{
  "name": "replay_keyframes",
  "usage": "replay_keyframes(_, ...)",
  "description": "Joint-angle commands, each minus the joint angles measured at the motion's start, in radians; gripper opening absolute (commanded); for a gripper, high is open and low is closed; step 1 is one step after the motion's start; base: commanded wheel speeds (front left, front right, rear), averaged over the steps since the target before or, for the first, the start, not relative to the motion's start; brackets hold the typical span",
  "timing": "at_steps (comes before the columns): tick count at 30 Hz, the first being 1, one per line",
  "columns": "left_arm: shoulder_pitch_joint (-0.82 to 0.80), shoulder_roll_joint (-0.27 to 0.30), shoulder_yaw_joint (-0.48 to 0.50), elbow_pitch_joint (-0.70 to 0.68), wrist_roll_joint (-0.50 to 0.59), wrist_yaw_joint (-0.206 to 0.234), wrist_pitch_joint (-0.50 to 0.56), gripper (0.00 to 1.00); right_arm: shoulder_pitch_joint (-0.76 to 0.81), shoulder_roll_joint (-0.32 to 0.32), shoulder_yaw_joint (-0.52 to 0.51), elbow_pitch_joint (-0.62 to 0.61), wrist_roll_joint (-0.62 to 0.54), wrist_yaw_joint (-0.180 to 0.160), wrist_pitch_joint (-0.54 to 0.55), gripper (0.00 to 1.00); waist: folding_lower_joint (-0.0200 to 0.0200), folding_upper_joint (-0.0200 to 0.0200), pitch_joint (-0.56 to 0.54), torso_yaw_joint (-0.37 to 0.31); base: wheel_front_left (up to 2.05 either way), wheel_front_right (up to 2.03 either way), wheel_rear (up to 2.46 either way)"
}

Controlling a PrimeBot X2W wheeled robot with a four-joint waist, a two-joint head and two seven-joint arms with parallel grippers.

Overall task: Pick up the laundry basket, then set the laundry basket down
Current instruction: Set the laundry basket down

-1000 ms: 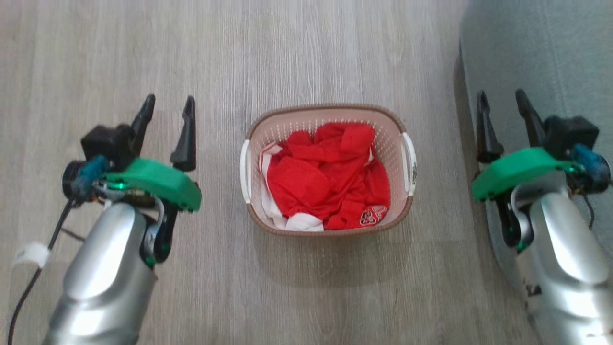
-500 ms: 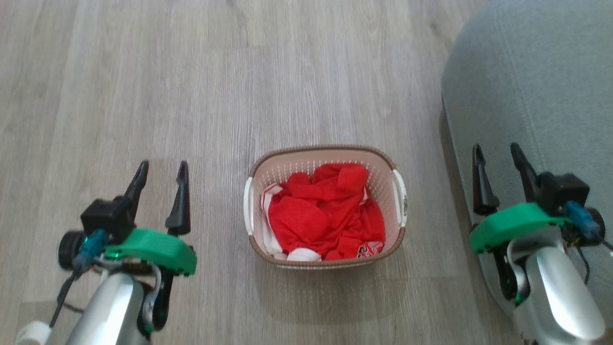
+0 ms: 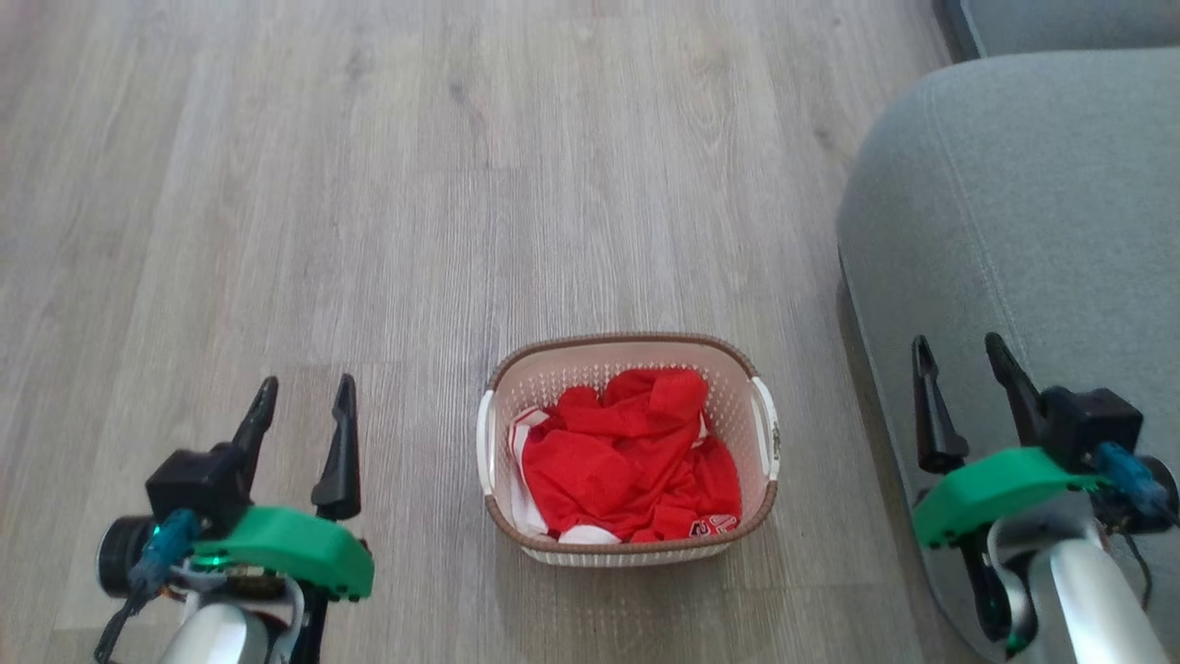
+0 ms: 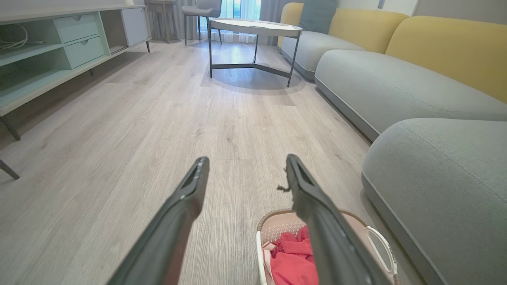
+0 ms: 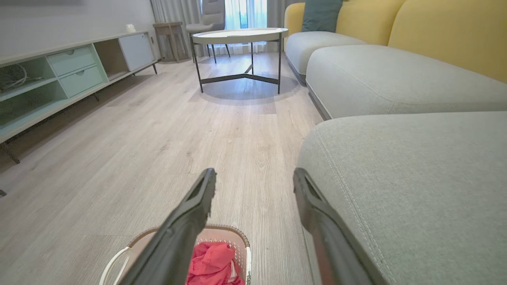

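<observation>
On the pale wood floor point(image 3: 369, 184), the laundry basket point(image 3: 572, 373) sits between your left gripper point(image 3: 307, 383) and right gripper point(image 3: 956, 343), both spread wide and empty. Lift one handle point(image 3: 482, 443) early and it may tip, spilling the red clothes point(image 3: 627, 461); the grey sofa point(image 3: 1014, 231) crowds your right side.

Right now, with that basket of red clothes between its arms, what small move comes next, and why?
Probably lower both arms inward toward the white side handles: the cream perforated plastic laundry basket with brown rim stands on the wooden floor, while the left fingers and right fingers, both open, hover off to either side, holding nothing.
</observation>
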Motion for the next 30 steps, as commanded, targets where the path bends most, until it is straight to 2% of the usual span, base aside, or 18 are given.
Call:
replay_keyframes(1, -0.023, 0.033, 0.043, -0.057, -0.001, 0.014, 0.01, 1.0, 0.002, 0.006, 0.013, -0.061, -0.003, -0.006, 0.014, 1.0, 0.0001, 0.0001, -0.014, 0.002, 0.0, 0.0, 0.0)
replay_keyframes(15, 0.039, 0.051, 0.04, -0.152, 0.002, 0.056, 0.062, 1.0, 0.075, 0.01, 0.007, -0.177, -0.01, -0.006, 0.092, 1.0, 0.0001, 0.0001, -0.052, -0.002, 0.0, 0.0, 0.0)
replay_keyframes(30, 0.044, 0.053, 0.041, -0.162, -0.005, 0.072, 0.064, 1.0, 0.084, 0.011, 0.011, -0.203, -0.012, -0.006, 0.112, 1.0, 0.0001, 0.0001, -0.054, 0.002, 0.0, 0.0, 0.0)
